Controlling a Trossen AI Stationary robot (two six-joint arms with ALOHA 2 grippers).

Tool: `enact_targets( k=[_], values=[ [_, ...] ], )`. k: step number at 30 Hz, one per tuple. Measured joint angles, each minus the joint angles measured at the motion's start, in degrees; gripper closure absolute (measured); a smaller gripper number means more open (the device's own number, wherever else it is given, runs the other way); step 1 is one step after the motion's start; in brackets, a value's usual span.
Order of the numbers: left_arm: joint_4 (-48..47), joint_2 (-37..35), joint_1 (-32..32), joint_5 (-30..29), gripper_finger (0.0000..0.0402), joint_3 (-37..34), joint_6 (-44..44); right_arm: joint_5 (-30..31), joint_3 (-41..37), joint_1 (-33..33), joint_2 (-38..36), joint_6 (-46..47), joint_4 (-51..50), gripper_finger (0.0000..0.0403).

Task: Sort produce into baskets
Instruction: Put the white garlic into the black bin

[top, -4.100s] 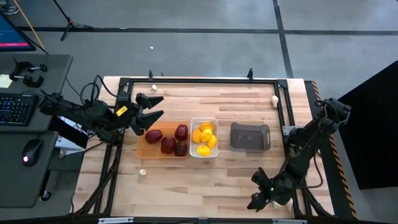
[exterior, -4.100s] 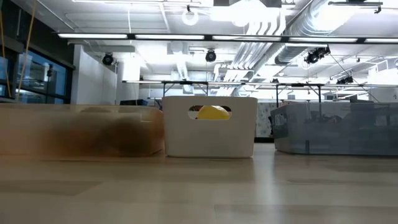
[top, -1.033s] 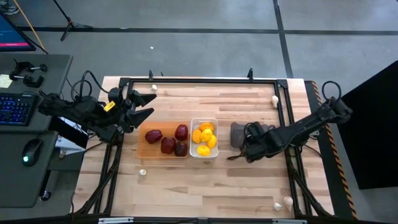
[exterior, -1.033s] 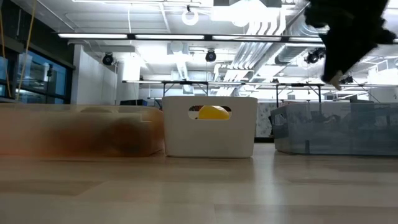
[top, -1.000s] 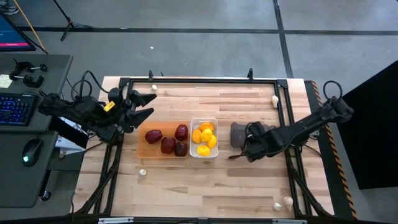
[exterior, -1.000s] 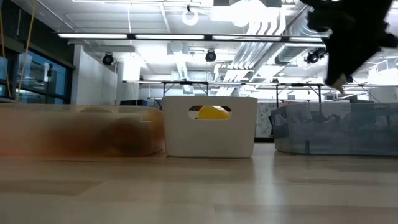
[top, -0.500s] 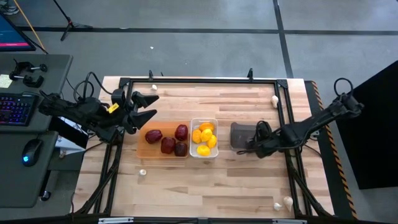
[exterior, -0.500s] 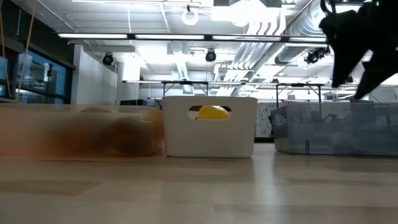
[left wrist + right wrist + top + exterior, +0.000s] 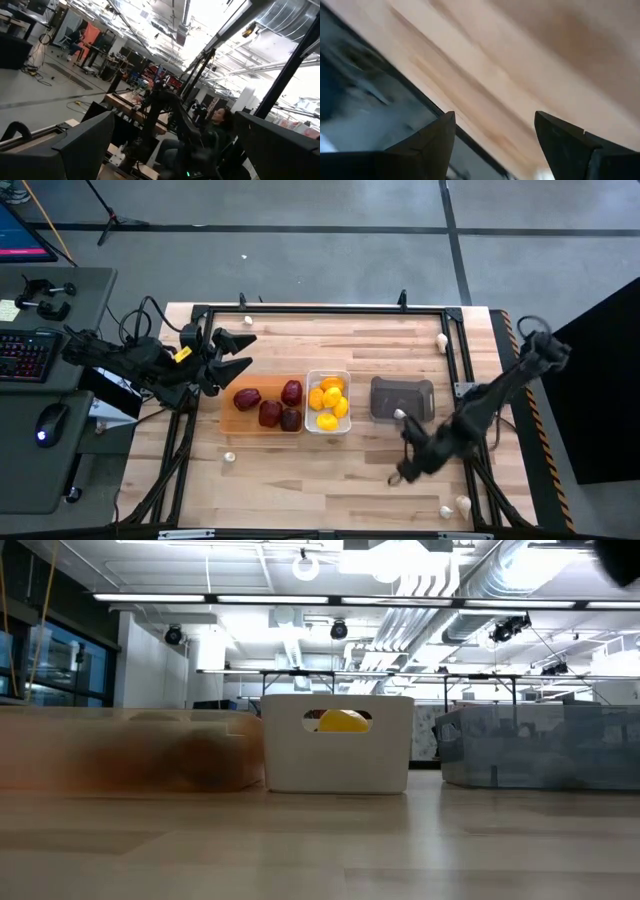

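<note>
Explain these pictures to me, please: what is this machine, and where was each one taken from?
Two robot arms work at a wooden table, sorting produce. One picture looks straight down, one looks level across the tabletop, and two come from cameras on the arms' wrists. The left gripper waits by the orange tray of red pieces, fingers open and empty. The right gripper hangs over bare wood in front of the grey bin, fingers apart, holding nothing. Lemons fill the white bin. A white bulb lies in the grey bin; other bulbs lie loose.

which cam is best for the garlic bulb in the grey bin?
High view: the garlic bulb shows white inside the grey bin, at its front edge. Low view shows only the bin's translucent wall, no bulb discernible. Neither wrist view shows the bulb.
</note>
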Motion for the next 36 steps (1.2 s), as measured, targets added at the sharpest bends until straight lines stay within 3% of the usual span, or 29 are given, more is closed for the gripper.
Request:
enact_targets(
  k=[9, 13, 24, 36],
  values=[
    [0.2, 0.0, 0.0, 0.0, 0.0005, 0.0, 0.0, -22.5, 0.0, 13.3, 16.5, 17.6, 5.4, 0.0141],
    [0.2, 0.0, 0.0, 0.0, 0.0005, 0.0, 0.0, -23.3, 0.0, 15.8, 20.0, 21.8, 9.6, 0.0141],
    [0.2, 0.0, 0.0, 0.0, 0.0005, 0.0, 0.1, -23.8, 0.0, 16.0, 22.9, 23.4, 9.8, 0.0149],
    [0.2, 0.0, 0.0, 0.0, 0.0005, 0.0, 0.1, -28.9, 0.0, 16.0, 25.1, 21.7, 9.8, 0.0238]
  ],
)
